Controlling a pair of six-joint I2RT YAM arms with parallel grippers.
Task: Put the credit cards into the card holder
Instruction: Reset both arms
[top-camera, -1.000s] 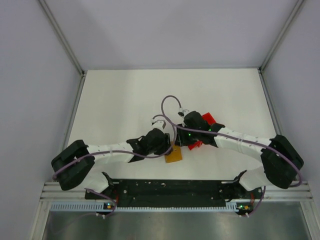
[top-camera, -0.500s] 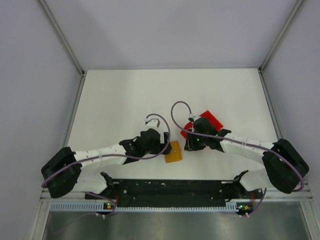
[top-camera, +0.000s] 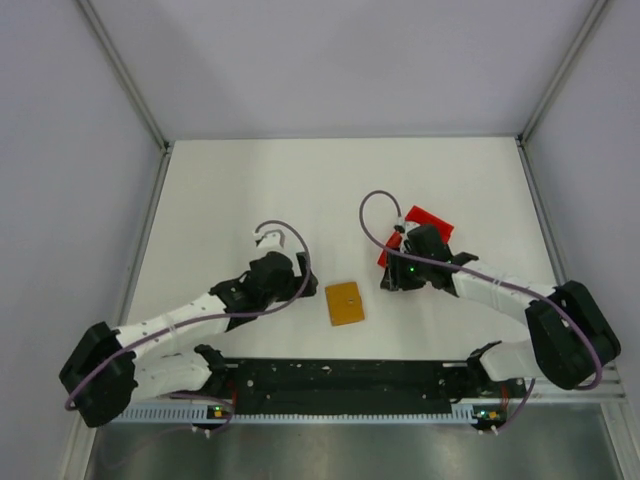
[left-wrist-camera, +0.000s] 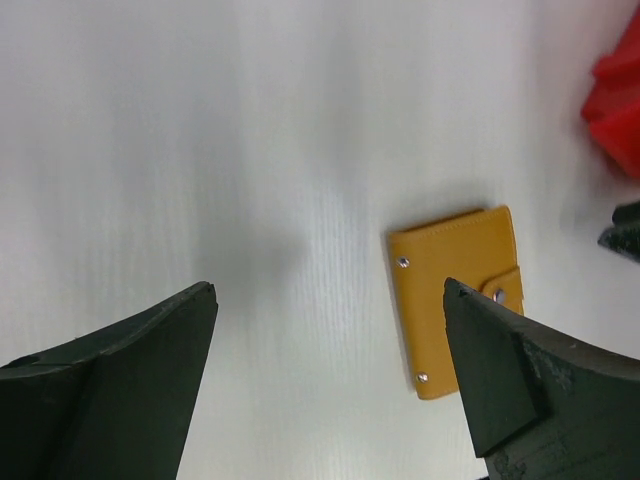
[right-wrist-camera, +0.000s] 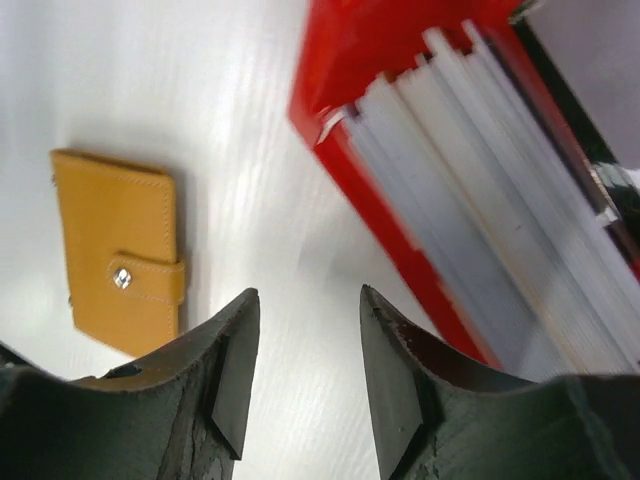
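Observation:
The card holder (top-camera: 345, 302) is a closed orange-brown wallet with a snap tab, lying flat on the white table between the two arms; it also shows in the left wrist view (left-wrist-camera: 455, 300) and the right wrist view (right-wrist-camera: 120, 250). Several pale credit cards (right-wrist-camera: 500, 200) stand on edge in the red tray (right-wrist-camera: 345, 60). My left gripper (top-camera: 296, 288) is to the left of the wallet, wide open and empty (left-wrist-camera: 328, 288). My right gripper (top-camera: 392, 278) hangs open over bare table between the wallet and the tray, nothing between its fingers (right-wrist-camera: 307, 293).
The red tray (top-camera: 428, 222) sits right of centre, partly under the right wrist, and its corner shows in the left wrist view (left-wrist-camera: 615, 90). Grey walls with metal rails enclose the table on the left, right and back. The arm bases line the near edge.
The left gripper opened wide and drew back to the left, off the wallet. The right arm swung right toward the red tray and its jaws widened a little. The wallet lies free.

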